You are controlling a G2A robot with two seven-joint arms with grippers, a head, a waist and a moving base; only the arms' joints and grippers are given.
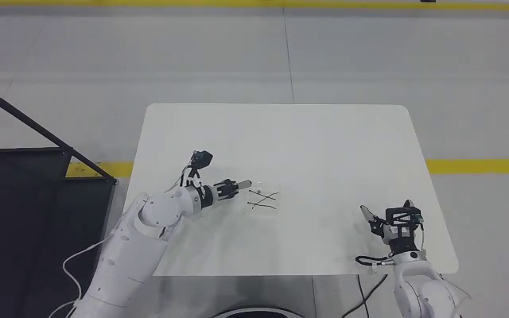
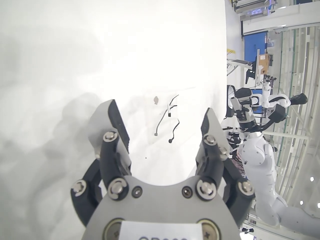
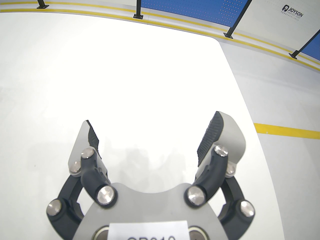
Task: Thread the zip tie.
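Judging by what lies before us, we put the task at its very start: nothing is threaded yet. The zip ties point(image 1: 262, 206) lie loose and flat on the white worktop point(image 1: 334, 143), left of its middle and somewhat closer to the near edge than to the far one. In the left wrist view we count about three thin dark strips point(image 2: 161, 122), each gently curved. None is bent into a loop, and no tail sits in a head as far as we can tell. A small brownish speck point(image 2: 156, 99) lies just beside them.

The left gripper point(image 1: 246, 185) hangs just beside the ties, on the side toward the worktop's left edge. In its own view point(image 2: 161, 116) the jaws stand spread wide with nothing between the pads, and the ties show in the gap beyond them, untouched.

The right gripper point(image 1: 388, 213) sits near the near right corner, well apart from the ties. We see it point(image 3: 153, 126) wide open as well, holding nothing, with bare worktop under it.

So we reckon everything is left to do: picking up one tie, getting hold of both its ends, lining the tail up with the head and pushing it through
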